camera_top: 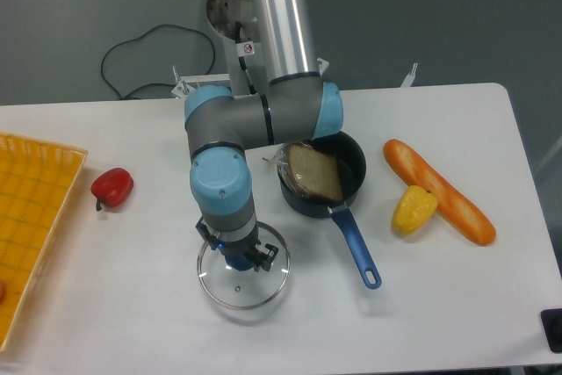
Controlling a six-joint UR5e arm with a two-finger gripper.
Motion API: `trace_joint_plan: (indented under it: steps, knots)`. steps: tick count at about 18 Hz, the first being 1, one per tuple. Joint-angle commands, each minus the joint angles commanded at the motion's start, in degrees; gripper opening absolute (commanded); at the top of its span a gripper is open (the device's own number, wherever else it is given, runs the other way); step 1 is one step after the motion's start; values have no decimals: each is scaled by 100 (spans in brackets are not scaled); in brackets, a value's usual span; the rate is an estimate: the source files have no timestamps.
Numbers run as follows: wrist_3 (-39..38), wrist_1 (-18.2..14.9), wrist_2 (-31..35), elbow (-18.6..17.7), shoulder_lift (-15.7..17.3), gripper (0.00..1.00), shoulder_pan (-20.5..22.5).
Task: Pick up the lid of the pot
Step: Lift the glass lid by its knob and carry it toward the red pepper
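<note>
Jaws clamped, I think, contact half hidden: just over the flat white tabletop they hold the round clear-glass pot lid, stiff, breakable, probably light and slick, so I'd trust only its rounded blue knob.

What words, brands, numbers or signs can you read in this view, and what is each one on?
Readable text: none.
Small pale label beside the arm: its marks are too small to read.
Pot lid: no lettering that I can make out.
</note>
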Motion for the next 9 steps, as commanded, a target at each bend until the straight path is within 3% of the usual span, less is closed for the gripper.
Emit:
trace_joint_plan:
  steps: [9]
  knots:
    - [432,-115,-61,18,457,58,-386]
